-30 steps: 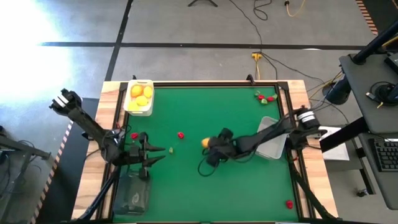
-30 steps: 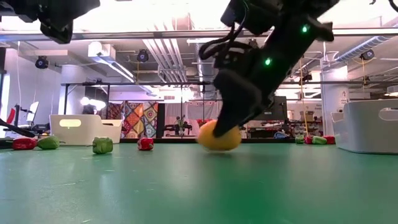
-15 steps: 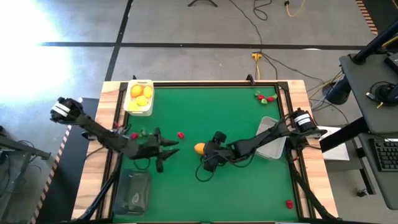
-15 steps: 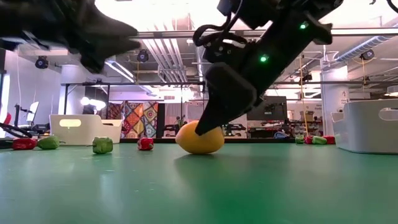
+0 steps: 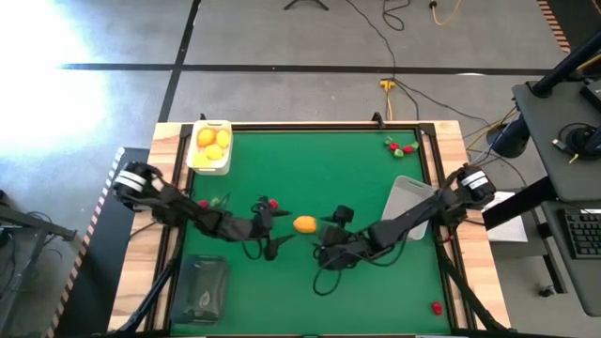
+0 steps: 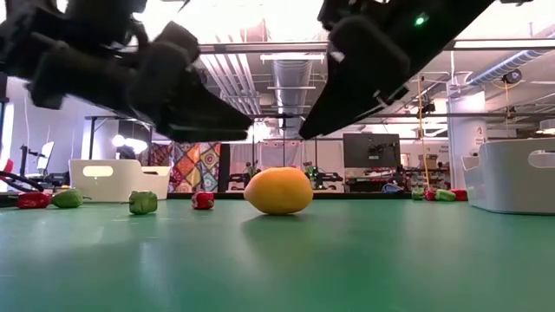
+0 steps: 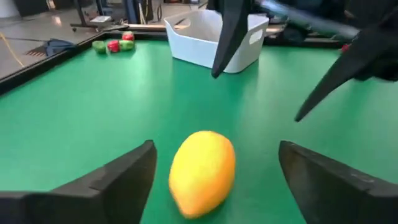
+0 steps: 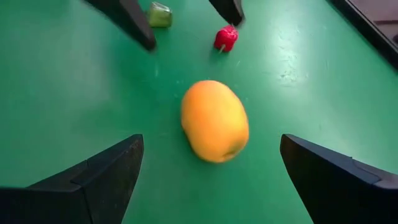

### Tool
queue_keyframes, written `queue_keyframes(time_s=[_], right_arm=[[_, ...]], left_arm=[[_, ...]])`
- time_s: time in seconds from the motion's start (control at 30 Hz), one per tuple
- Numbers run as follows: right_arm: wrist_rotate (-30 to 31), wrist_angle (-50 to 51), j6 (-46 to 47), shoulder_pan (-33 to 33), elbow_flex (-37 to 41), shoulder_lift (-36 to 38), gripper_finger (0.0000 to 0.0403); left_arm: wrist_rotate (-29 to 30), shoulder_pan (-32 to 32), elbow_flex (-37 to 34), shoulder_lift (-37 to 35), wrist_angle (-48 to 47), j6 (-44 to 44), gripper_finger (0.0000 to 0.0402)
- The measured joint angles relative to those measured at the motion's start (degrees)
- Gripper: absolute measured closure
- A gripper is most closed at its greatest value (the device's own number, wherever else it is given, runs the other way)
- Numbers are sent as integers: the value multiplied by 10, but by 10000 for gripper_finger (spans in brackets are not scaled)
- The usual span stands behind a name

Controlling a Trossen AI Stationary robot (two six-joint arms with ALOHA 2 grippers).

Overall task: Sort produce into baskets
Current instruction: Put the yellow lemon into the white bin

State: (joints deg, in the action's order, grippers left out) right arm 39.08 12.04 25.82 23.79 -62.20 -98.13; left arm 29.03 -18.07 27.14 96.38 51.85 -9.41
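A yellow-orange lemon [image 5: 304, 223] lies on its side on the green table, near the middle. My left gripper [image 5: 280, 228] stands open on its left. In the left wrist view its fingers flank the lemon [image 7: 202, 171] without touching. My right gripper [image 5: 329, 237] is open on the lemon's right, raised above the table in the low view [image 6: 364, 69]. The lemon [image 8: 214, 119] shows ahead of its fingers. The white basket [image 5: 194, 160] at the far left holds lemons, the pale grey basket [image 5: 408, 208] stands at the right, and the dark basket [image 5: 200, 289] at the near left.
A red piece [image 5: 272, 203] lies just beyond my left gripper. More red and green pieces [image 5: 208, 202] sit toward the left edge. A small red-and-green group [image 5: 402, 147] is in the far right corner, and one red piece [image 5: 437, 307] near the near right corner.
My right gripper, on the lemon a second ago, moved it a little toward the table's left. It then let go and rose. The lemon now lies free. My left gripper has travelled right, up to the lemon, and opened wider.
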Motion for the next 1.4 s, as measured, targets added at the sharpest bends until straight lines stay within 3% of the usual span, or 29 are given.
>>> queue_keyframes(time_s=[0.2, 0.4, 0.57, 0.77, 1.0, 1.17, 1.3, 1.4], right_arm=[[14, 41, 63, 15, 0, 16, 33], [15, 72, 101, 46, 0, 38, 32], [17, 81, 107, 52, 0, 45, 32], [28, 95, 91, 47, 3, 52, 32], [4, 96, 6, 8, 29, 93, 36], [-44, 52, -50, -54, 88, 137, 39], [-91, -66, -109, -99, 143, 152, 39], [-88, -115, -140, -118, 175, 153, 39]], left_arm=[[-64, 43, 50, 71, 1, 15, 40], [-175, 108, 59, 116, 35, 34, 47], [-191, 110, 87, 178, 32, 60, 60], [-192, 108, 118, 227, 41, 47, 96], [-183, 87, 115, 229, 68, 14, 180], [-168, 74, 79, 176, 71, -15, 187], [-162, 64, 10, 28, 57, -35, 187], [-105, 77, -40, -120, -82, -78, 187]])
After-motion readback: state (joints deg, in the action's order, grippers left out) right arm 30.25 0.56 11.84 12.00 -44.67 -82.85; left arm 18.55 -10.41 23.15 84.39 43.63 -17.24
